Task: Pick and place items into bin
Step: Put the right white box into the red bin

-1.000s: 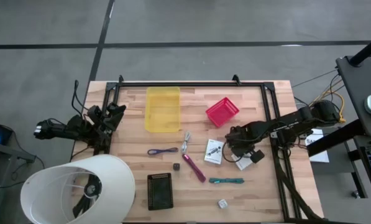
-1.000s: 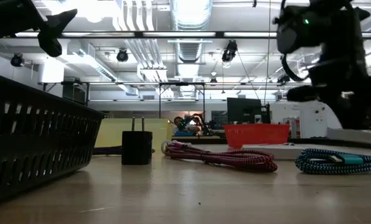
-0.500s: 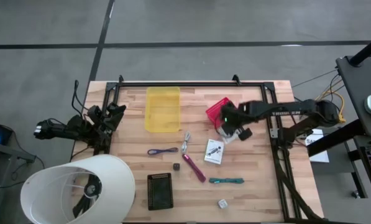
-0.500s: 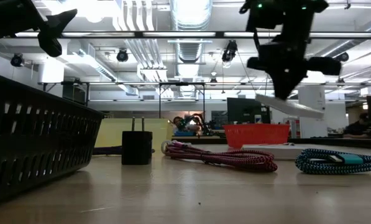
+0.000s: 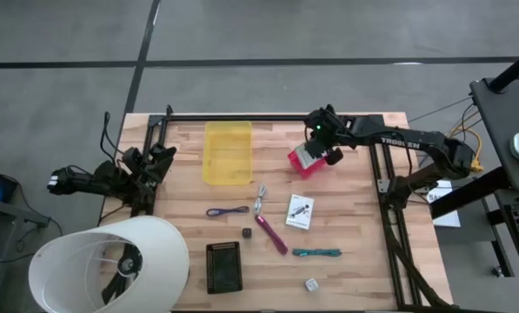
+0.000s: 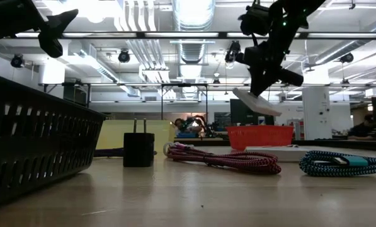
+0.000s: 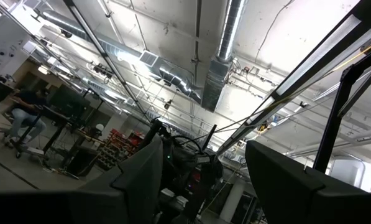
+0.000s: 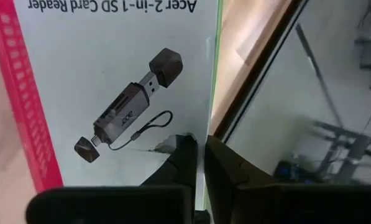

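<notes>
Above the red bin [image 5: 311,156], my right gripper [image 5: 322,146] pinches a white packet [image 8: 117,87] at its edge, jaws clamped on it. Carrying seems done; next I should spread them so it drops inside.

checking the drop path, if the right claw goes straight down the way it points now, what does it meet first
Most likely the red bin: the right claw, shut on a white packet, hangs over it, so the packet would probably reach the bin first. Depth is unclear.
</notes>
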Tool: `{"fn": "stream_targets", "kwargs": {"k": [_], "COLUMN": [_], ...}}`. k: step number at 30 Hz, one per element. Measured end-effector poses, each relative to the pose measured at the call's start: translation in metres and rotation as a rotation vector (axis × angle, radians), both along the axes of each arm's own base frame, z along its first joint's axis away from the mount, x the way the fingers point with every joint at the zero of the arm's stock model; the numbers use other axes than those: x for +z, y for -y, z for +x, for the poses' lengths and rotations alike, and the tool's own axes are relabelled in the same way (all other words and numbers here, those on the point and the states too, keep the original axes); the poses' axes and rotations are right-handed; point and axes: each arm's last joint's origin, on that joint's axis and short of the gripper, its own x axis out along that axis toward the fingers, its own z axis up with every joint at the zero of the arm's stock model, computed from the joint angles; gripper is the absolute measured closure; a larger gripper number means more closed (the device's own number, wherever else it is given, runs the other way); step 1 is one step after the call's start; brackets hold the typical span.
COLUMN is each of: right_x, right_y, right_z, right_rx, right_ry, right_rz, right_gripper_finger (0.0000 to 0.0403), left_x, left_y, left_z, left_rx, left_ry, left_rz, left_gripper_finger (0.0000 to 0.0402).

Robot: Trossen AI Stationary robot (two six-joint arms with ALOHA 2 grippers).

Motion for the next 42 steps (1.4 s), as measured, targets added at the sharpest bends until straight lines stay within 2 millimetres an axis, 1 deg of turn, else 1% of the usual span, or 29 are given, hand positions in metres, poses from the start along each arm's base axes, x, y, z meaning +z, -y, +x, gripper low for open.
{"fn": "stream_targets", "kwargs": {"k": [3, 8, 13, 26, 31, 42], "right_x": [-0.007, -0.018, -0.029, -0.059, -0.059, -0.049], "right_y": [0.003, 0.008, 0.006, 0.012, 0.012, 0.012], "right_z": [-0.001, -0.004, -0.009, 0.001, 0.001, 0.002], "right_rx": [0.012, -0.034, -0.039, -0.069, -0.093, -0.117], "right_ry": [0.005, 0.035, 0.002, -0.085, -0.08, -0.037], "right_rz": [-0.016, -0.014, 0.006, 0.056, 0.055, 0.049], "right_gripper_finger": [0.0394, 0.0394, 0.0394, 0.039, 0.037, 0.0323], "left_x": [0.0, 0.0, 0.0, 0.0, 0.0, 0.0], "left_y": [0.0, 0.0, 0.0, 0.0, 0.0, 0.0], "left_z": [0.0, 0.0, 0.0, 0.0, 0.0, 0.0], "left_rx": [0.0, 0.0, 0.0, 0.0, 0.0, 0.0], "left_ry": [0.0, 0.0, 0.0, 0.0, 0.0, 0.0], "left_rz": [0.0, 0.0, 0.0, 0.0, 0.0, 0.0], "left_gripper_finger": [0.0187, 0.0187, 0.0187, 0.0187, 0.0187, 0.0187]}}
